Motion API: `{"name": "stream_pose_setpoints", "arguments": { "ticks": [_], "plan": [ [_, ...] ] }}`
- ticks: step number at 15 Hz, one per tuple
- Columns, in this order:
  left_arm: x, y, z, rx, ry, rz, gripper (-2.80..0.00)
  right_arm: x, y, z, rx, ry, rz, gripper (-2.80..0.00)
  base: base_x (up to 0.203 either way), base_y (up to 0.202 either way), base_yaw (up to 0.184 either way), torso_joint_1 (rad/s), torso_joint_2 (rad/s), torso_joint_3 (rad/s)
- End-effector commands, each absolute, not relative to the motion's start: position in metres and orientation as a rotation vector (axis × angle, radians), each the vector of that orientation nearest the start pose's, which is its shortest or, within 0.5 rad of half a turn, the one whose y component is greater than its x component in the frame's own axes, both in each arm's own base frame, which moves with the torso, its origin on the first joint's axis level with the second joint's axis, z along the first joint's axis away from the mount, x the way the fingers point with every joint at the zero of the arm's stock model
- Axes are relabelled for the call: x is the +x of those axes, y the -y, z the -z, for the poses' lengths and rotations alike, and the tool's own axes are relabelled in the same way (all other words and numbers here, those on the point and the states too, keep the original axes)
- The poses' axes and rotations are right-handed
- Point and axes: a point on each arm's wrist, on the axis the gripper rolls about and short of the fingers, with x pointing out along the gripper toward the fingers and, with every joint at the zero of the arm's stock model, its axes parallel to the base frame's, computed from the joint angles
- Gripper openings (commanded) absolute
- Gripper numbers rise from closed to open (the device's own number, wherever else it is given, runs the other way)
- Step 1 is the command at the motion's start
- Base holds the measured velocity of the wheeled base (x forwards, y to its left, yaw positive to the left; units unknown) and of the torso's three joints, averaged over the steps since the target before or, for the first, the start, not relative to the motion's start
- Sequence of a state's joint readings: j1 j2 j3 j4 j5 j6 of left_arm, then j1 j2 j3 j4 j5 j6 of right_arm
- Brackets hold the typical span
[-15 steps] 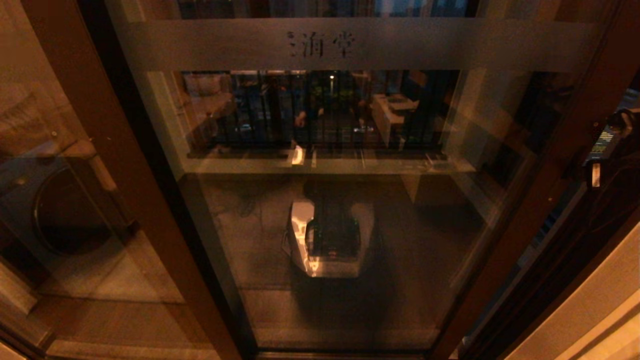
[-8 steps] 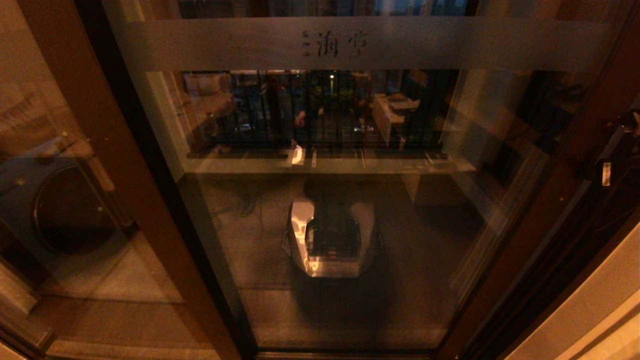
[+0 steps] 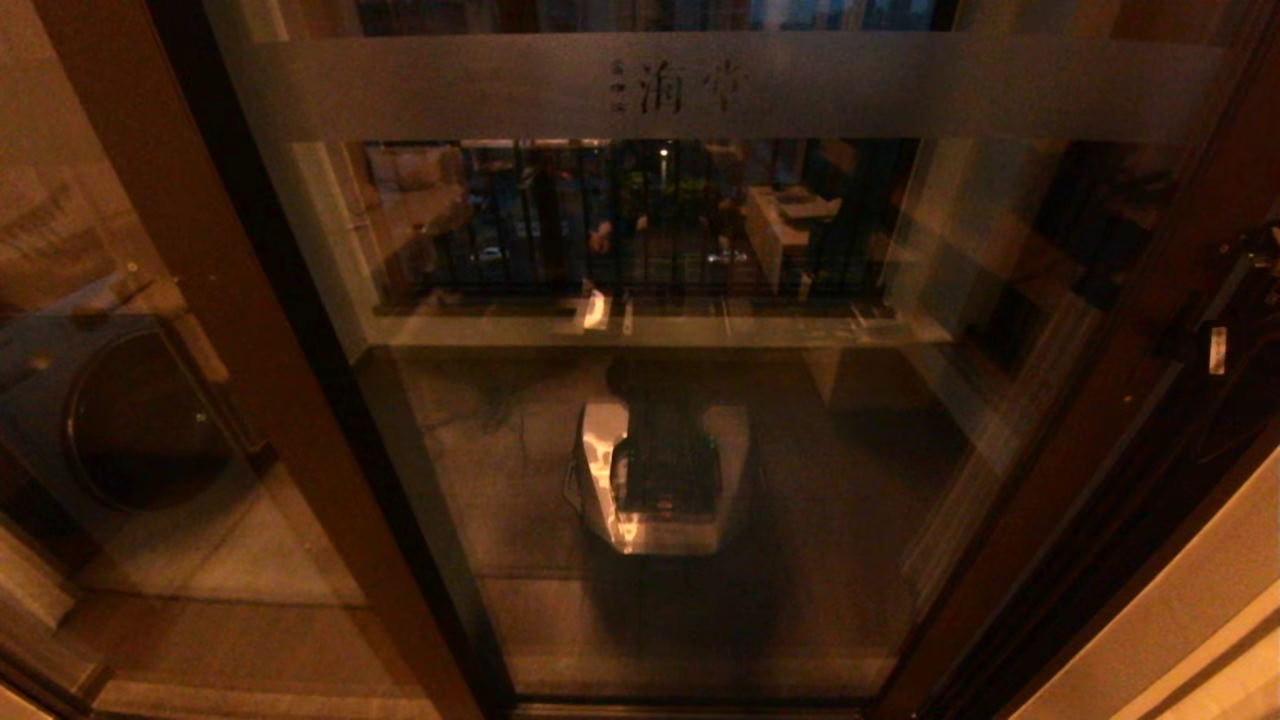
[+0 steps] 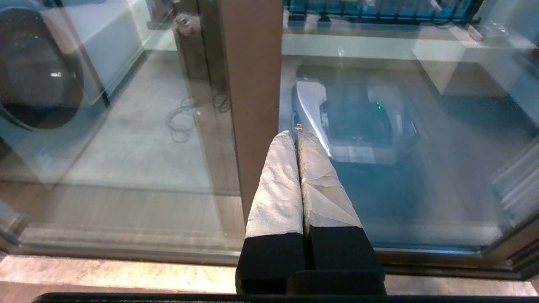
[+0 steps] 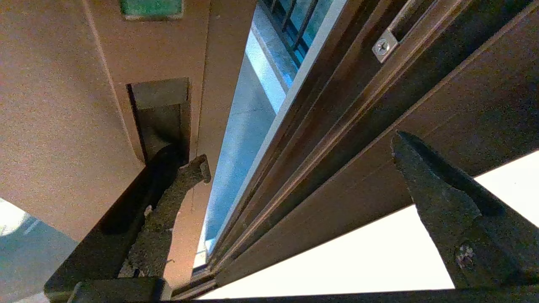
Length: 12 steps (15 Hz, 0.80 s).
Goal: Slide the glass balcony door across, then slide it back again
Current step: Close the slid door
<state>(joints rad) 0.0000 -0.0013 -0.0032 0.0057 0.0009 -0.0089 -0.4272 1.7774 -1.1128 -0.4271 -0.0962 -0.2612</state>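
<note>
Tall clear glass balcony door in dark reddish-brown frame fills centre of head view, upright. Frosted horizontal band with dark Chinese characters runs across top of frame. Right stile slants along right side; narrow gap beside it in right wrist view.

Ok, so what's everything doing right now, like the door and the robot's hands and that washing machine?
glass balcony door: almost shut; a thin gap seems to show at its handle edge.
right gripper: open, one finger hooked into the door's handle recess.
left gripper: shut, holding nothing, pointing at the glass beside a brown frame post.
washing machine: behind the left glass, round door looks closed.
</note>
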Motion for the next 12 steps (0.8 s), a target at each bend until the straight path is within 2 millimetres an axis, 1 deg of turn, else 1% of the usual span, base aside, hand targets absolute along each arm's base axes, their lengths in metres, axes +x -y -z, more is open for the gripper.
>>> {"name": "stream_pose_setpoints", "arguments": {
  "ticks": [1, 4, 12],
  "plan": [
    [-0.0230, 0.0000, -0.0757, -0.009, -0.003, -0.001, -2.80, 0.3137, 0.1477, -0.2218, -0.228, -0.293, 0.496, 0.00, 0.000, 0.000, 0.000, 0.000, 0.00, 0.000],
    [-0.0230, 0.0000, -0.0757, -0.009, -0.003, 0.000, -2.80, 0.3153, 0.1511, -0.2224, -0.244, -0.263, 0.509, 0.00, 0.000, 0.000, 0.000, 0.000, 0.00, 0.000],
    [-0.0230, 0.0000, -0.0757, -0.009, -0.003, -0.002, -2.80, 0.3141, 0.1556, -0.2222, -0.243, -0.265, 0.521, 0.00, 0.000, 0.000, 0.000, 0.000, 0.00, 0.000]
  ]
}}
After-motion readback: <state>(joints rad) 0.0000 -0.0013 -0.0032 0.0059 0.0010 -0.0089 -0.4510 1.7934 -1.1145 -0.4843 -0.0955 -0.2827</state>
